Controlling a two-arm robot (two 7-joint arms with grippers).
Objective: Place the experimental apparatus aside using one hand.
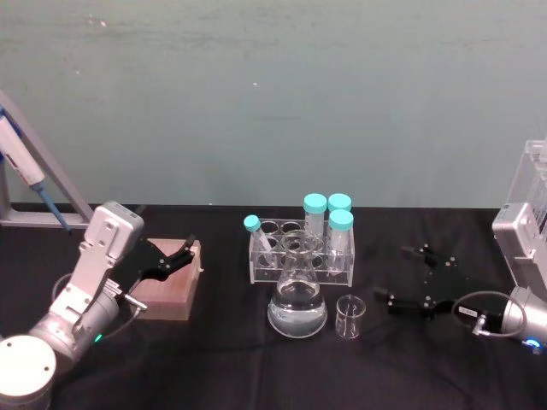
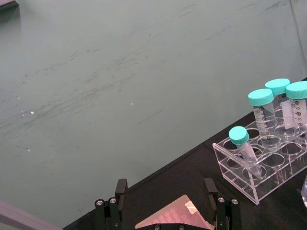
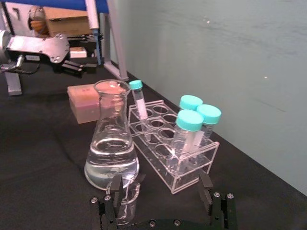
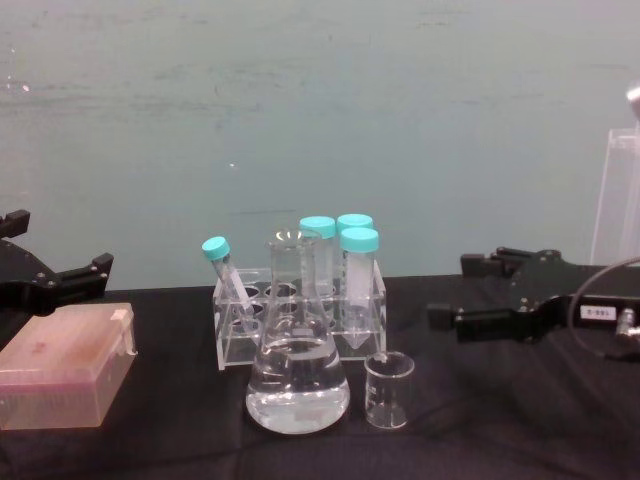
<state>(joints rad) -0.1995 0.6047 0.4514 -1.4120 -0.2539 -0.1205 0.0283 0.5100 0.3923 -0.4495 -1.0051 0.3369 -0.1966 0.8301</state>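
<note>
The left gripper (image 1: 186,254) hangs just over the pink box (image 1: 167,295), its fingers spread and holding nothing. Well off to that gripper's right stands the low rack of teal-capped tubes (image 1: 256,256). Directly before the rack, on the robot's side, is the conical flask (image 1: 297,309), holding clear liquid in its base. The small beaker (image 1: 349,318) stands upright just to the right of the flask, between it and the right gripper (image 1: 397,275). The beaker is the item nearest that gripper's fingertips and is not touched. The right gripper lies low over the black table (image 1: 231,359), released, its fingers wide apart and empty. Behind its wrist, at the far right edge, rises a tall clear acrylic piece (image 1: 537,184). It is not the pipette rack, which stands at the far left with a pipette hanging on it.
</note>
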